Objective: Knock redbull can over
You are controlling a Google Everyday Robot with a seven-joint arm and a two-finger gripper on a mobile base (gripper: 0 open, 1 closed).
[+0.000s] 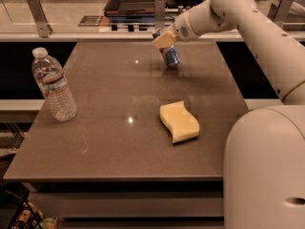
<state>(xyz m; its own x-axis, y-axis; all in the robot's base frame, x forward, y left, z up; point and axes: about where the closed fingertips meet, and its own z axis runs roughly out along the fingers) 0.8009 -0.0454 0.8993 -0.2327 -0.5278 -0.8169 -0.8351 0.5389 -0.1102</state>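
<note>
My claw (164, 40) sits at the top of the redbull can (171, 57), closed around it. The can leans, not flat on the table (114, 128) yet.

My gripper (164, 39) hangs in the upper middle of the frame, above the far part of the brown table (109, 147). A clear water bottle (53, 87) with a white cap stands upright near the table's left edge. A yellow, wavy-edged sponge (179, 122) lies flat just right of centre, well apart from the bottle. Beyond the table, a pale counter (71, 30) runs across the top of the frame. On it sit a slanted metal bracket (38, 15) at upper left and what may be a dark tray (133, 1) at top centre.
</note>
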